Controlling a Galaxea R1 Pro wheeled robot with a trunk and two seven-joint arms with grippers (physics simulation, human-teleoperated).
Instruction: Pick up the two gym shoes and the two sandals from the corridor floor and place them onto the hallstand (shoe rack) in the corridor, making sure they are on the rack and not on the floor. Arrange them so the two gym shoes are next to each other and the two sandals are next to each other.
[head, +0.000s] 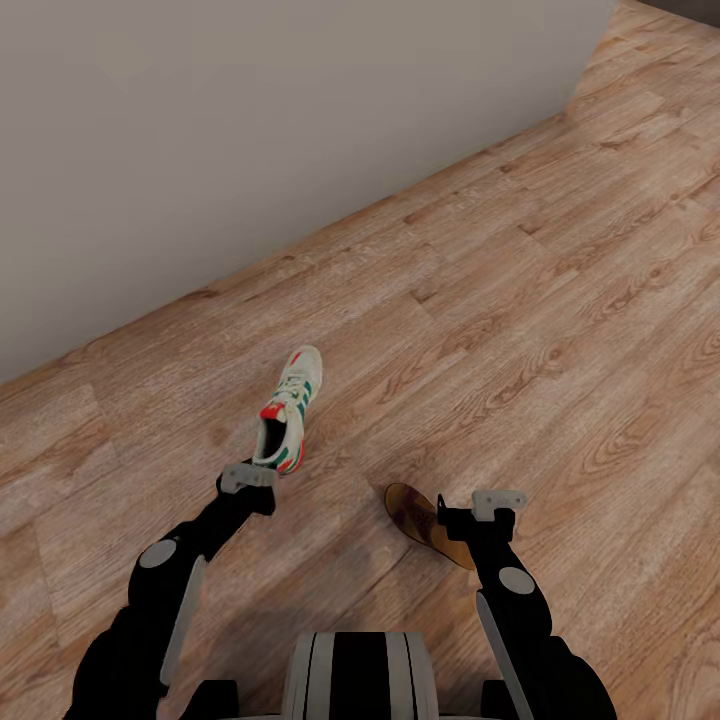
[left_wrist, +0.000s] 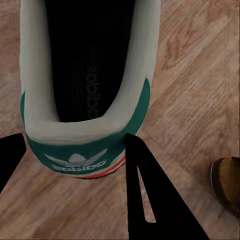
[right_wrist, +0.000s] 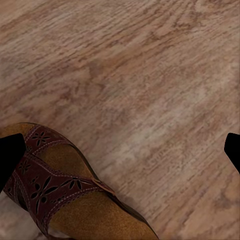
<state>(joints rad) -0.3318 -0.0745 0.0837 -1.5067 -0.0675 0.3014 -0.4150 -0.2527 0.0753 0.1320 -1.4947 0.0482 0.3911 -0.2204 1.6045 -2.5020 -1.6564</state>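
One cream-white gym shoe (head: 288, 410) with green stripes and a red-orange tongue tab lies on the corridor floor (head: 560, 300), toe pointing away from me. My left gripper (head: 258, 476) is at its heel. In the left wrist view both fingers (left_wrist: 150, 200) press the sides of the green heel (left_wrist: 75, 150), so the gripper is shut on it. A brown sandal (head: 415, 512) with a tan footbed lies to the right. My right gripper (head: 455, 520) hangs open just over it, with the strapped sandal (right_wrist: 65, 200) near one fingertip (right_wrist: 10, 155). The hallstand is out of view.
A plain grey wall (head: 250, 130) runs diagonally behind the shoe, ending at a corner at the upper right. Wood-plank floor stretches open to the right and far right. The sandal's edge (left_wrist: 227, 182) shows beside the left gripper.
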